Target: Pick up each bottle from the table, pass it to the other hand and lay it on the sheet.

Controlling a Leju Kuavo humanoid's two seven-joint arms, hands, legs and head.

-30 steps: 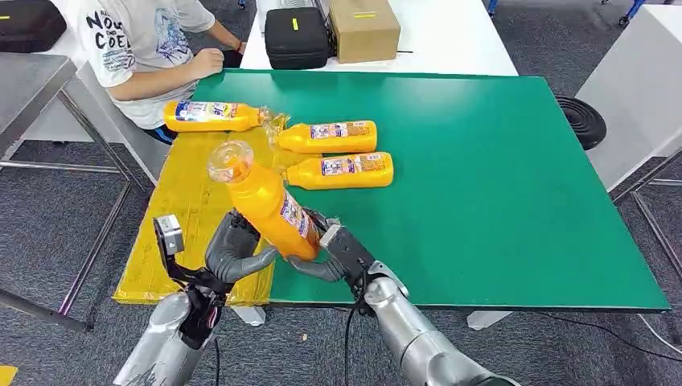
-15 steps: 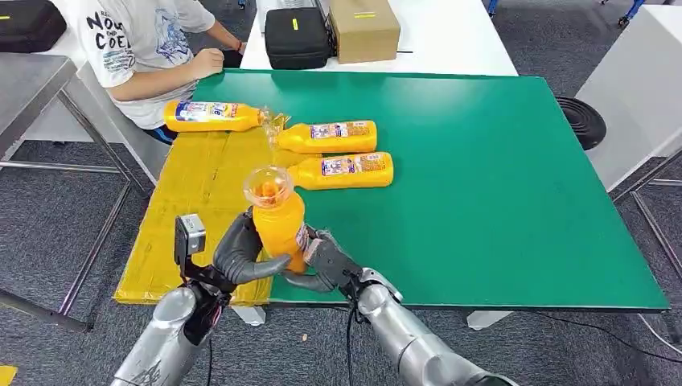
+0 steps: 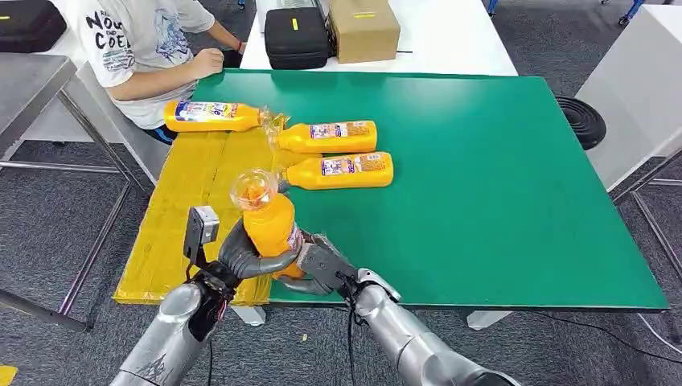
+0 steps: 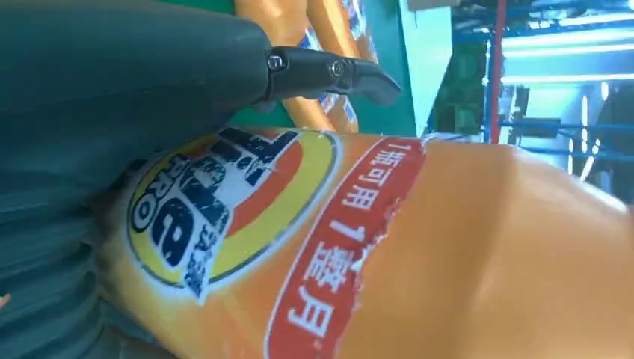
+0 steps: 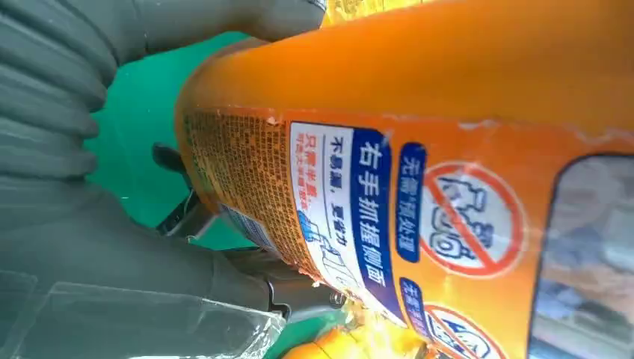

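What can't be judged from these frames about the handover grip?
- Head view: the held bottle hides where the left hand and right hand meet it, so which one bears it is unclear.
- Both wrist views: the bottle crowds the lens, hiding some fingertips.
- Held bottle's base: partly hidden by both hands.

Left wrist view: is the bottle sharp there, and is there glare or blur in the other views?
Left wrist view: the bottle has a sharp label, but its far end is blurred. Right wrist view: print readable, bright glare near the picture's lower edge. Head view: evenly lit, sharp.

Bright even light; wrist close-ups soft, perhaps blurred.
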